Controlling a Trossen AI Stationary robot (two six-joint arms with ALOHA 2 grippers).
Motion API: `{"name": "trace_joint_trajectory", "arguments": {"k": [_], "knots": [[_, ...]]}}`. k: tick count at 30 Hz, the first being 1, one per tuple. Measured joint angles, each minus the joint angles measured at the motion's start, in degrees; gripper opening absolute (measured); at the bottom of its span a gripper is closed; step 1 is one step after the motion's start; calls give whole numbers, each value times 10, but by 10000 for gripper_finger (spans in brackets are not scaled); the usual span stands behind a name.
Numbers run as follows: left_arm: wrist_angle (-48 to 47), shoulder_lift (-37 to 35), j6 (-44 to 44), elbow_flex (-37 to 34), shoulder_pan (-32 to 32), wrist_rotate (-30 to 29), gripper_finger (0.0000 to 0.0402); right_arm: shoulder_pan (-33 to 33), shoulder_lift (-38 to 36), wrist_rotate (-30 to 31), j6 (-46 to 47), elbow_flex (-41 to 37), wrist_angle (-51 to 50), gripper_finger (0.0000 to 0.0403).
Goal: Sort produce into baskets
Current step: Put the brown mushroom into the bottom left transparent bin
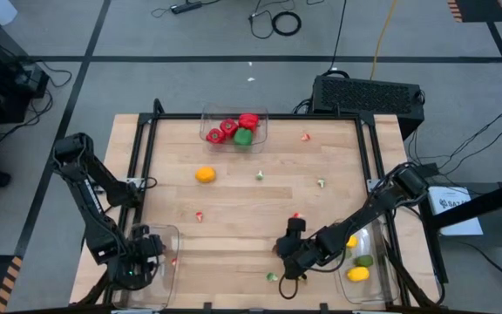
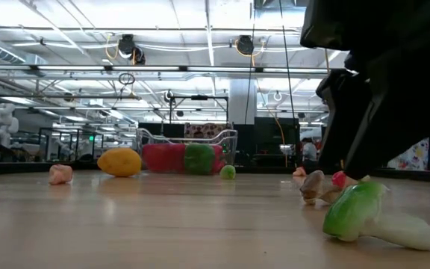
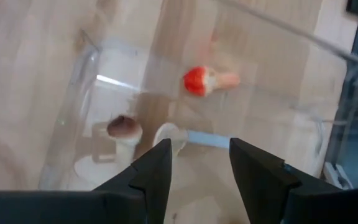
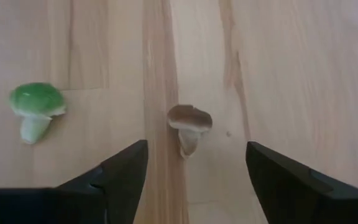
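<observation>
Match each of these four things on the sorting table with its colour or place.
Things:
1. orange
2. far basket
3. right gripper
4. basket under the left gripper

Descriptions:
A. holds red and green peppers
B. above a brown mushroom, jaws open
C. loose on the bare wood
D. holds a small red-and-pink piece

Pairs: 1-C, 2-A, 3-B, 4-D

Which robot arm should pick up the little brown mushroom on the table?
The right one, probably. Its gripper hangs just above the brown mushroom, fingers open either side. The left gripper is over the clear bin at its own corner.
</observation>
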Motion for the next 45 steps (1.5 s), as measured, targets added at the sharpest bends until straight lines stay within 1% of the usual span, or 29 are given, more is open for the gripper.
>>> {"name": "trace_joint_trajectory", "arguments": {"k": [4, 10, 17, 22, 25, 29, 35, 40, 45], "knots": [[4, 0, -17, 0, 0, 33, 170, -3, 0, -4, -11, 0, 13, 243], [14, 0, -21, 0, 0, 34, 170, -4, 14, -9, -10, 1, 20, 220], [11, -1, -18, 4, 0, 39, 170, -6, 43, -20, -5, 1, 34, 214], [-15, -1, -20, 41, 0, 42, 170, -9, 44, -26, -8, 2, 35, 209], [-37, -1, -6, 71, 0, 20, 170, -14, 44, -33, -8, 2, 35, 195], [-71, -1, 24, 107, 0, -16, 170, -17, 44, -37, -12, 2, 37, 163], [-115, -1, 54, 137, 0, -62, 170, -17, 45, -35, -14, 2, 37, 120], [-178, -1, 59, 162, 0, -118, 170, -18, 45, -31, -18, 2, 36, 100], [-221, -1, 59, 176, 0, -152, 170, -18, 45, -29, -21, 1, 35, 88]]}}
